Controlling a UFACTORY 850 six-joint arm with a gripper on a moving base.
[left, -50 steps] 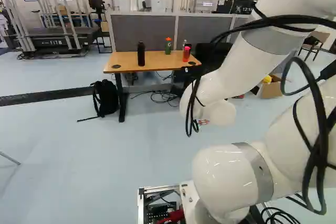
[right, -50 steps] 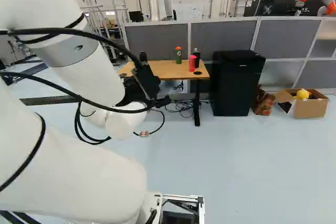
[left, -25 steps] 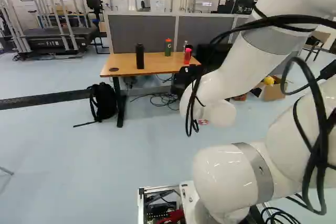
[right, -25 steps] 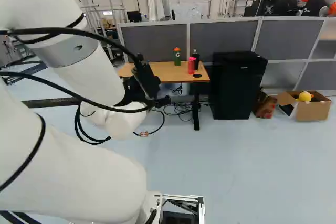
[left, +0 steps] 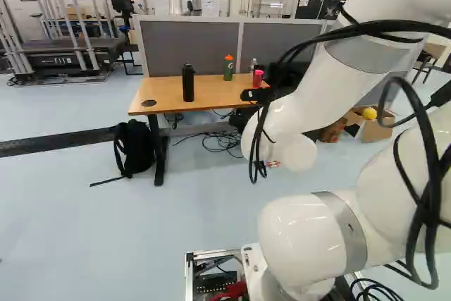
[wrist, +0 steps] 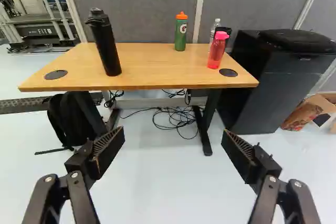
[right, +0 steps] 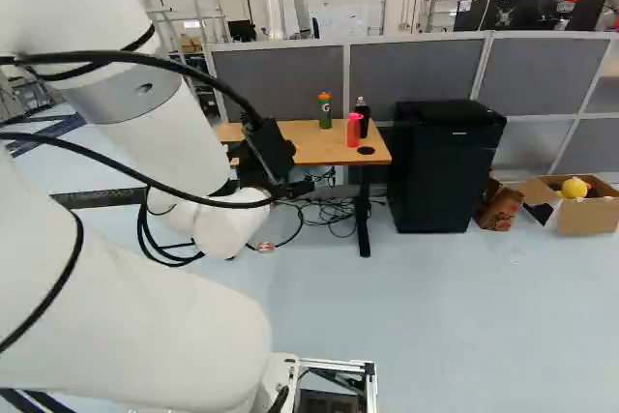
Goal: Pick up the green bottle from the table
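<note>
One green bottle, upright, near the far edge of the table. One gripper, fingers spread, floor between it and the near edge.

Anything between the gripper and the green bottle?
Nothing visible blocks the line from the open gripper to the green bottle. It crosses floor, then the table's near edge and bare top. The black bottle and pink bottle stand nearer that edge, one to each side, so likely clear of it.
</note>
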